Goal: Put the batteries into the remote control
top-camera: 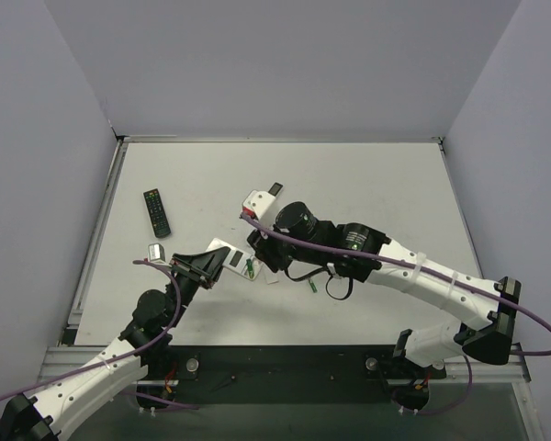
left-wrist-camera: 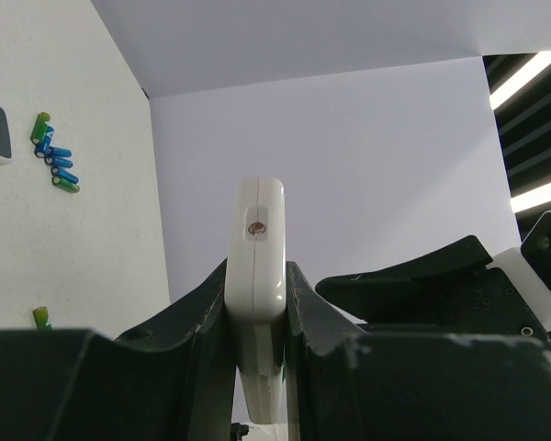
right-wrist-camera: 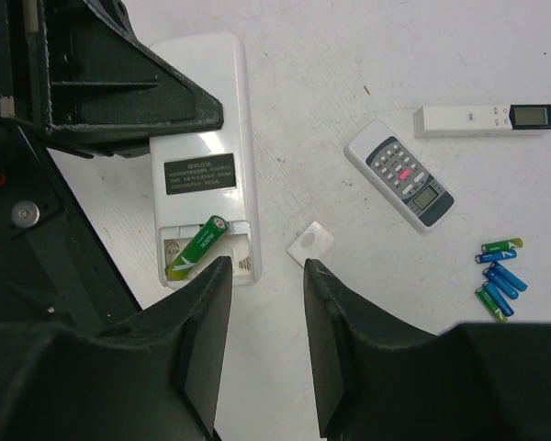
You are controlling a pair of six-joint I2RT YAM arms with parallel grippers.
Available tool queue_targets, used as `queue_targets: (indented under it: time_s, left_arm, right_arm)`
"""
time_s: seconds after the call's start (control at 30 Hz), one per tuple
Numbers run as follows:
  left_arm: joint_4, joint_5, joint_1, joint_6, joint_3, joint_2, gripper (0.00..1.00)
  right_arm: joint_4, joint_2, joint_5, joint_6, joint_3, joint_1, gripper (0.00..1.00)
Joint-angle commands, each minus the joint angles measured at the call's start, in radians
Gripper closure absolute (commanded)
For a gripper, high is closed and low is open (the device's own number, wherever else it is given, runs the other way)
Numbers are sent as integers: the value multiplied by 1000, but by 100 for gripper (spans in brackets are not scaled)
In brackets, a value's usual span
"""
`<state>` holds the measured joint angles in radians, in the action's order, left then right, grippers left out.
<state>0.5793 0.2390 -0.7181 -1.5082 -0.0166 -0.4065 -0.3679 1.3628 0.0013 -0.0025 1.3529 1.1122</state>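
Near the left-centre of the table point(top-camera: 376, 184), the left gripper point(left-wrist-camera: 256, 308) had its jaws clamped tight on the remote control point(right-wrist-camera: 202, 138). It was pinched across its edges, white back facing up, with the battery bay uncovered at the end away from that gripper. One green battery point(right-wrist-camera: 195, 248) lay slanted across the bay! Right over that end hung the right gripper point(right-wrist-camera: 264, 272), jaws parted and nothing between them, the left fingertip just beside the green battery. A small white cover piece point(right-wrist-camera: 309, 243) lay on the table just beside the remote control. On the far side sat a white remote with a grey screen point(right-wrist-camera: 399, 175), then a slim white remote point(right-wrist-camera: 485, 118) and the spare batteries point(right-wrist-camera: 499, 276), green and blue, bunched together. Away at the far left lay a long black remote point(top-camera: 157, 212).
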Motion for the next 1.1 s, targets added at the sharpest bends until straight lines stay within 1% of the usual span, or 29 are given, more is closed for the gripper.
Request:
queue_targets:
  time_s: [0.0,0.1,0.13,0.23,0.53,0.9,1.07]
  left_arm:
    - [67,8,2,-4,159,1,100]
    - [68,6,0,-4,162,3,100]
    - [70,6,0,-4,162,3,100]
    - [70,6,0,-4,162,6,100]
    - [73,8,0,-4,161,8,100]
    - [73,11,2,-6,162,14,100]
    - [73,11,0,-6,162,12,100]
  right_arm:
    - [1,28,8,181,72,-5,68]
    - [3,56,6,249,97,-3,71]
    - [3,64,-21,263,101,-3,73]
    - [-5,93,-34,323,123,-3,75]
    - [-71,159,-58,387,164,-5,82]
    - [-101,164,-57,409,150,-6,82]
    - [-112,154,-15,404,144,-6,78]
